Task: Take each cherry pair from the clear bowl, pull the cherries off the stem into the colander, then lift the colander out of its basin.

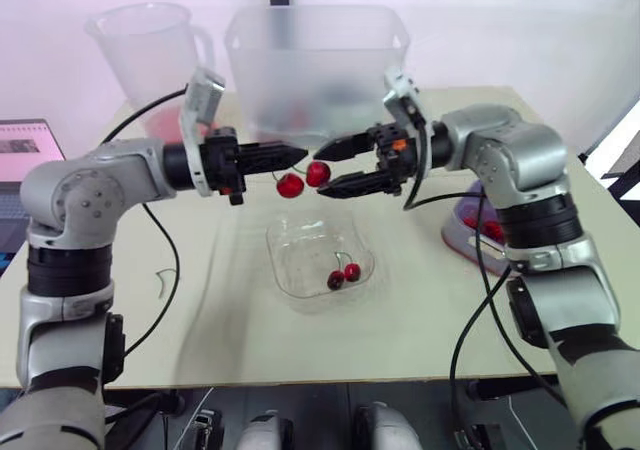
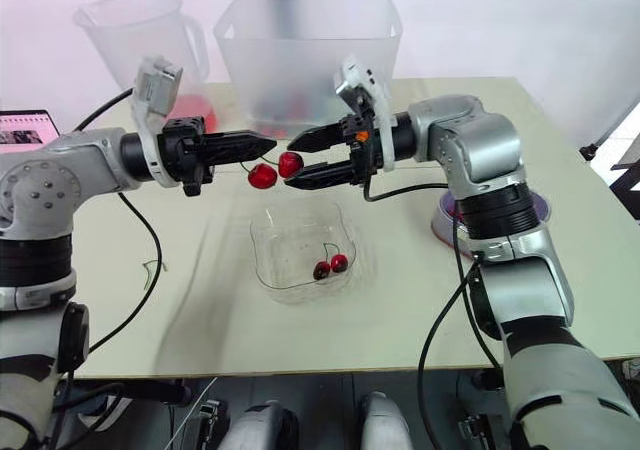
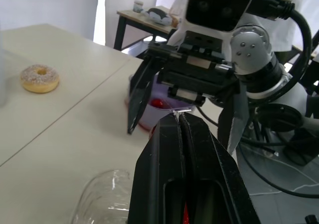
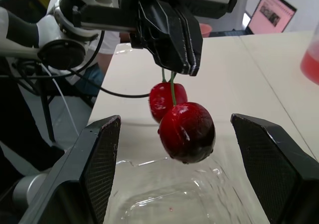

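Table [image 1: 200, 330] with the purple basin [image 1: 455, 238] and its colander at the right edge, and the clear bowl [image 1: 285, 232] near the front middle, a spare cherry pair [image 1: 344, 275] inside. Above the bowl, the left gripper [image 1: 300, 153] pinches the stem [image 4: 172, 87] of a hanging cherry pair [image 4: 185, 132], and the right gripper [image 1: 320, 173] gapes around the fruit. It would do best to close gently on one cherry and pull it free over the colander.

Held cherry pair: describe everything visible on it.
The cherry pair is two glossy, dark-red round cherries on thin green stems that meet at the top. The left gripper, shut, pinches the stems, so the fruit hangs in the air over the clear bowl. The open right gripper brackets the nearer cherry, its fingers apart from it.
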Tool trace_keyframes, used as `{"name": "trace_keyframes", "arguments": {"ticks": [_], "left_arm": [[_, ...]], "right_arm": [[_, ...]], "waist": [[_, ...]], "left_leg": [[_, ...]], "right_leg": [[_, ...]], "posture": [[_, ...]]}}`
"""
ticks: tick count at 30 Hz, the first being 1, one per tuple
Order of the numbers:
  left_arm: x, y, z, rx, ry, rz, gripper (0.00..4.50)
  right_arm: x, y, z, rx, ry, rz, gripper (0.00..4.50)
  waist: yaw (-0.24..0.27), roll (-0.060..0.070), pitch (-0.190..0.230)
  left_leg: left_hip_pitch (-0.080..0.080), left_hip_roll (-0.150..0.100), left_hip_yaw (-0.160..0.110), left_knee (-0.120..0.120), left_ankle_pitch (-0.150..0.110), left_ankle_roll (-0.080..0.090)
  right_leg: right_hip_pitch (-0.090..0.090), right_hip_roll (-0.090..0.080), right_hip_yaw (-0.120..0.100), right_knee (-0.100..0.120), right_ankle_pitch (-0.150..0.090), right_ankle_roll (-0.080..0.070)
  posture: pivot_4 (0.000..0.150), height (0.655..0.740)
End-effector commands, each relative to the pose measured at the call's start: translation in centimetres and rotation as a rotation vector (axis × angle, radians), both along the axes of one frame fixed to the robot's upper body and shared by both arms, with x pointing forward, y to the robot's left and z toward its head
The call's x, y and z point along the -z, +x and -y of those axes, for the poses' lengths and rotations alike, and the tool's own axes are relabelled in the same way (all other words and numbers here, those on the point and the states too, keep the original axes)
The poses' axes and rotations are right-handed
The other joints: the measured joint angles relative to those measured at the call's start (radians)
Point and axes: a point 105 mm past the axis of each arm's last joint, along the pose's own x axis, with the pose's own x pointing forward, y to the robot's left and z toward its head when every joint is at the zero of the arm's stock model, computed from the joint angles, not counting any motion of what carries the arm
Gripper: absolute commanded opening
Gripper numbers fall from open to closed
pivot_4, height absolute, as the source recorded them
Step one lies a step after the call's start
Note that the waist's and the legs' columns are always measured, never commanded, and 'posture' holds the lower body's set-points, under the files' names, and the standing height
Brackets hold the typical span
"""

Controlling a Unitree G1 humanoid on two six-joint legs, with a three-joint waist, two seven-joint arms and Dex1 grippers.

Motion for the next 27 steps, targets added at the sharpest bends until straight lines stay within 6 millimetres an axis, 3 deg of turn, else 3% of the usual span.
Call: {"name": "trace_keyframes", "arguments": {"ticks": [1,4,7,9,19,24,27], "left_arm": [[-1.1,-0.9,0.3,0.036,-0.008,0.042,0.00],[-1.0,-1.0,0.4,0.040,-0.002,0.044,0.00],[-0.7,-1.0,0.5,0.039,0.001,0.041,0.00],[-0.7,-1.0,0.5,0.036,-0.004,0.038,0.00],[-0.9,-0.8,0.6,0.028,-0.004,0.055,0.00],[-0.8,-0.8,0.4,0.019,-0.002,0.053,0.00],[-0.8,-0.7,0.4,0.014,0.000,0.055,0.00]], "right_arm": [[-1.3,-0.5,-0.6,-0.025,0.007,0.057,3.75],[-1.2,-0.5,-0.7,-0.032,0.011,0.039,3.75],[-1.1,-0.8,-0.6,-0.036,0.018,0.014,2.88],[-0.9,-0.8,-0.5,-0.035,0.007,0.012,1.96],[-0.1,-1.2,-1.0,-0.042,-0.010,-0.003,1.96],[-0.1,-1.2,-1.0,-0.039,-0.008,-0.008,0.61],[0.1,-1.2,-0.8,-0.033,-0.014,-0.010,0.61]], "waist": [[0.000,0.000,0.000],[-0.003,0.000,0.000],[-0.004,0.000,0.000],[-0.003,0.000,0.000],[-0.002,0.000,0.000],[-0.003,0.000,0.000],[-0.003,0.000,0.000]], "left_leg": [[0.000,0.000,0.000,0.000,0.000,0.000],[0.000,0.000,0.000,0.000,0.000,0.000],[0.000,0.000,0.000,0.000,0.000,0.000],[0.000,0.000,0.000,0.000,0.000,0.000],[0.000,0.000,0.000,0.000,0.000,0.000],[0.000,0.000,0.000,0.000,0.000,0.000],[0.000,0.000,0.000,0.000,0.000,0.000]], "right_leg": [[0.000,0.000,0.000,0.000,0.000,0.000],[0.000,0.000,0.000,0.000,0.000,0.000],[0.000,0.000,0.000,0.000,0.000,0.000],[0.000,0.000,0.000,0.000,0.000,0.000],[0.000,0.000,0.000,0.000,0.000,0.000],[0.000,0.000,0.000,0.000,0.000,0.000],[0.000,0.000,0.000,0.000,0.000,0.000]], "posture": [[0.150,0.6886],[0.150,0.6886],[0.150,0.6886],[0.150,0.6886],[0.150,0.6886],[0.150,0.6886],[0.150,0.6886]]}}
